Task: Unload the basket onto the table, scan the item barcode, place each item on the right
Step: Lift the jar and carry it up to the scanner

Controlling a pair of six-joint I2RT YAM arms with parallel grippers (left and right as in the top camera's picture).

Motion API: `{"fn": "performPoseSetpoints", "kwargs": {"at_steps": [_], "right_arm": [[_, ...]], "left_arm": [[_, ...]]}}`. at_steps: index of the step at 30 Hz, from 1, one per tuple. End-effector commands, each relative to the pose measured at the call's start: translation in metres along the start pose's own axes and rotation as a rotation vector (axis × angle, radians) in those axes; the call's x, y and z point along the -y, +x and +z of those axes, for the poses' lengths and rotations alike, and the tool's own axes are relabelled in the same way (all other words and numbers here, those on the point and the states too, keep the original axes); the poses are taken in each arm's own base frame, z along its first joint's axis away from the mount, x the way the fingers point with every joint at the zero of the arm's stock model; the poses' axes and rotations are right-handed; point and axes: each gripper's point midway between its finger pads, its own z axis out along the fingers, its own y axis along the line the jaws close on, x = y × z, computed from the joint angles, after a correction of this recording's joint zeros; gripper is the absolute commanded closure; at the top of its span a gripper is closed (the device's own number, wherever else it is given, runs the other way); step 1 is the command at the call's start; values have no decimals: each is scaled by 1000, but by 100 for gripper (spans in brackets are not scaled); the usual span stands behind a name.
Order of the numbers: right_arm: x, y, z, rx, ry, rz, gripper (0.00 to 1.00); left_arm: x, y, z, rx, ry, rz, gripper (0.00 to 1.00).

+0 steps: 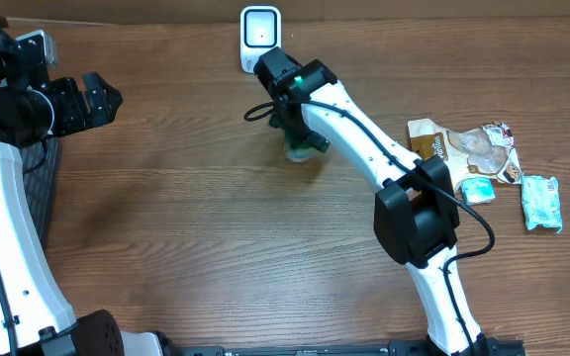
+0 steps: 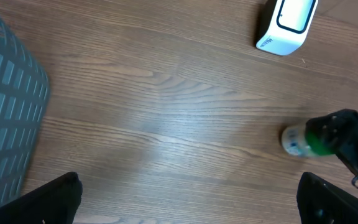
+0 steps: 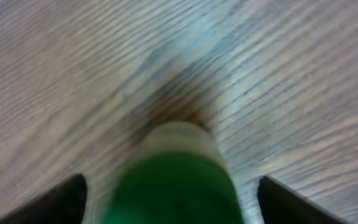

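The item is a small bottle (image 3: 173,180) with a green top and a pale body; it rests on the wooden table just in front of the white barcode scanner (image 1: 260,38). My right gripper (image 3: 173,191) is right above it, open, with a gap between each finger and the green top. In the overhead view the right wrist hides most of the bottle (image 1: 301,151). The left wrist view shows the bottle (image 2: 298,140) and the scanner (image 2: 288,25) from afar. My left gripper (image 1: 102,99) hangs open and empty at the far left.
A dark mesh basket (image 2: 5,112) stands at the table's left edge, below the left arm. Snack packets (image 1: 463,148) and a pale green wipes pack (image 1: 540,203) lie at the right. A black cable loops off the right wrist.
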Motion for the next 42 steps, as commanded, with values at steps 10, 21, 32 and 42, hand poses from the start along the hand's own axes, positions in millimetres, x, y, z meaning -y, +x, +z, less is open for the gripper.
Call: {"fn": "performPoseSetpoints", "kwargs": {"at_steps": [10,21,32,42], "right_arm": [[-19,-8,-42,35,-140,-596,0],[-8,1,-38,-82,-237,-927,0],[-8,7,-18,-107,-264,-911,10],[-7,14,-12,-133,-278,-912,12]], "left_arm": [[3,-1,0,4,5,22,0],[3,-1,0,4,5,22,0],[3,-1,0,4,5,22,0],[3,-1,0,3,5,22,0]]}}
